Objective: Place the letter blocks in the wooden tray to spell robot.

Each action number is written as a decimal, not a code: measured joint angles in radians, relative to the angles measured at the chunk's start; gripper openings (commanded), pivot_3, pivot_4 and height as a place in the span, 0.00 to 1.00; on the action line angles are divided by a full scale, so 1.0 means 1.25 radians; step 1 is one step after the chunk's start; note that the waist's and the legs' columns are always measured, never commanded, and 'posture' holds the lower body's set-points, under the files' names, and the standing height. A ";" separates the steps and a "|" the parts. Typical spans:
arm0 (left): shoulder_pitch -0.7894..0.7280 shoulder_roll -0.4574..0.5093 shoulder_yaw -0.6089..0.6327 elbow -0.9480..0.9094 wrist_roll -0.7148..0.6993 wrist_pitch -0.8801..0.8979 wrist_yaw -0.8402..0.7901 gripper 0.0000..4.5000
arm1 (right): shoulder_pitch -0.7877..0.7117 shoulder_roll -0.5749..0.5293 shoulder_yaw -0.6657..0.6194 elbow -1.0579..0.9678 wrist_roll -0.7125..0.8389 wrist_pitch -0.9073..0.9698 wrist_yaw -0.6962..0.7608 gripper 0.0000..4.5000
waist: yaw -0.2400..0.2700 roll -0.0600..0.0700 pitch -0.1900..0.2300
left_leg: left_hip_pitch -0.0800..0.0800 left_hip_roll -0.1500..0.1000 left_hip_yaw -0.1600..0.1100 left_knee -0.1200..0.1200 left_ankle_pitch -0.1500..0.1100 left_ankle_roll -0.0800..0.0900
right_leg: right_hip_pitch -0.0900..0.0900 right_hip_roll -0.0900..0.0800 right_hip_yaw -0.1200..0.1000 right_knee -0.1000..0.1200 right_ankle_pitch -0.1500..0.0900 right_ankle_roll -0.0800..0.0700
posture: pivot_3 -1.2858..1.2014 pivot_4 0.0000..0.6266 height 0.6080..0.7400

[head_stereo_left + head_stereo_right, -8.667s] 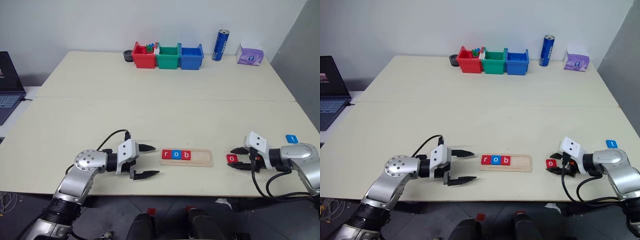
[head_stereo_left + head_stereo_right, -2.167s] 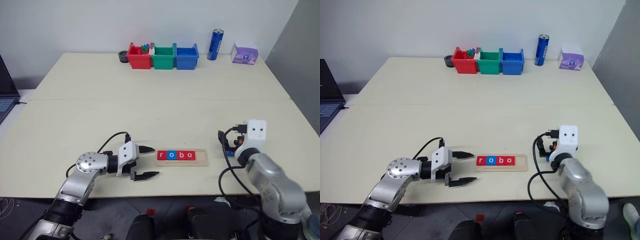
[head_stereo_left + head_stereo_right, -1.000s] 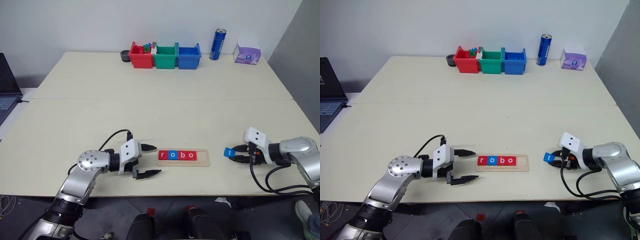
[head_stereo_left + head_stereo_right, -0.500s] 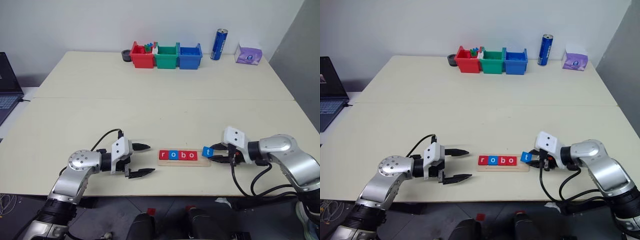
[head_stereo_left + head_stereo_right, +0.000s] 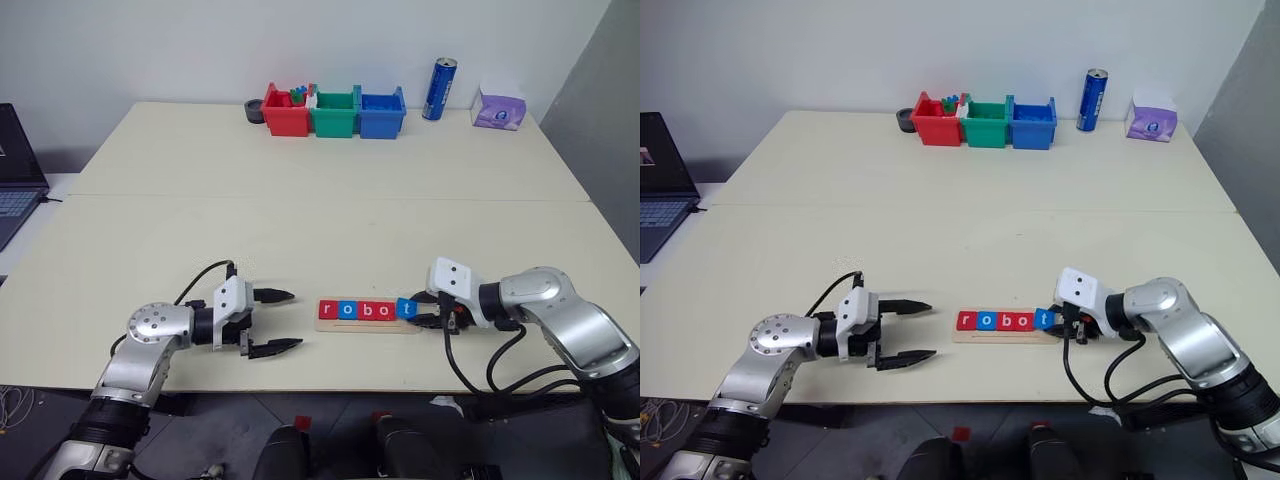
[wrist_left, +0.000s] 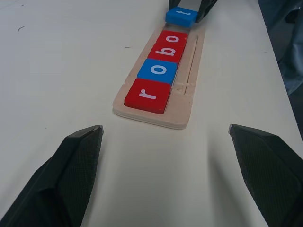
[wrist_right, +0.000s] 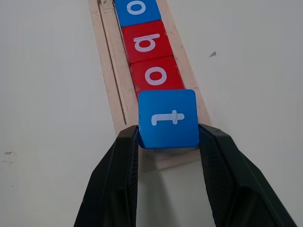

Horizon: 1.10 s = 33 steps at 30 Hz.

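Near the worktop's (image 5: 300,230) front edge, the wooden tray (image 5: 368,324) is lying with four letter blocks (image 5: 357,310) reading r, o, b, o. At the tray's right end, the right claw (image 7: 168,142) is clenching the blue t block (image 7: 168,118) just above the last slot, beside the second o. Left of the tray, the left claw (image 5: 276,321) is hanging released, fingers spread wide, apart from it.

There are five letter blocks (image 5: 368,310): three red and two blue. There is one wooden tray (image 5: 330,325). There are three plastic bins (image 5: 334,113): one red, one green, one blue. There is one blue can (image 5: 437,89) and one purple tissue pack (image 5: 498,108).
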 measured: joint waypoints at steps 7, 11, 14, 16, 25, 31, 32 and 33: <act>0.004 -0.006 -0.002 0.002 0.001 -0.010 0.002 1.00 | -0.008 0.002 0.026 0.024 -0.015 -0.010 0.012 0.33 | 0.000 0.000 0.000 | 0.000 0.000 0.000 0.000 0.000 0.000 | 0.000 0.000 0.000 0.000 0.001 -0.002 | 0.52 0.24 1.00; 0.005 -0.007 -0.003 -0.003 0.001 -0.006 0.005 1.00 | -0.016 0.002 0.026 0.033 -0.026 -0.015 0.020 0.33 | 0.000 0.000 0.000 | 0.000 0.000 0.000 0.000 0.000 0.000 | 0.000 0.000 0.000 0.000 0.001 -0.002 | 0.52 0.24 1.00; 0.005 -0.008 -0.004 -0.016 0.001 0.000 0.009 1.00 | -0.023 0.002 0.029 0.042 -0.029 -0.023 0.025 0.33 | 0.000 0.000 0.000 | 0.000 0.000 0.000 0.000 0.000 0.000 | 0.000 0.000 0.000 0.000 0.001 -0.002 | 0.52 0.24 1.00; 0.005 -0.008 -0.004 -0.031 0.001 0.011 0.013 1.00 | -0.026 0.002 0.030 0.046 -0.030 -0.028 0.033 0.33 | 0.000 0.000 0.000 | 0.000 0.000 0.000 0.000 0.000 0.000 | 0.000 0.000 0.000 0.000 0.001 -0.002 | 0.52 0.24 1.00; 0.005 -0.008 -0.005 -0.062 0.001 0.034 0.023 1.00 | -0.034 0.001 0.041 0.065 -0.055 -0.056 0.057 0.33 | 0.000 0.000 0.000 | 0.000 0.000 0.000 0.000 0.000 0.000 | 0.000 0.000 0.000 0.000 0.001 -0.002 | 0.52 0.24 1.00; 0.005 -0.008 -0.005 -0.061 0.001 0.033 0.022 1.00 | -0.047 0.001 0.047 0.082 -0.063 -0.074 0.073 0.33 | 0.000 0.000 0.000 | 0.000 0.000 0.000 0.000 0.000 0.000 | 0.000 0.000 0.000 0.000 0.001 -0.002 | 0.52 0.24 1.00; 0.005 -0.008 -0.005 -0.060 0.001 0.031 0.022 1.00 | -0.050 0.001 0.050 0.085 -0.063 -0.077 0.074 0.33 | 0.000 0.000 0.000 | 0.000 0.000 0.000 0.000 0.000 0.000 | 0.000 0.000 0.000 0.000 0.001 -0.002 | 0.52 0.24 1.00; 0.005 -0.009 -0.005 -0.059 0.001 0.029 0.022 1.00 | -0.052 0.001 0.052 0.086 -0.063 -0.078 0.076 0.33 | 0.000 0.000 0.000 | 0.000 0.000 0.000 0.000 0.000 0.000 | 0.000 0.000 0.000 0.000 0.001 -0.002 | 0.52 0.24 1.00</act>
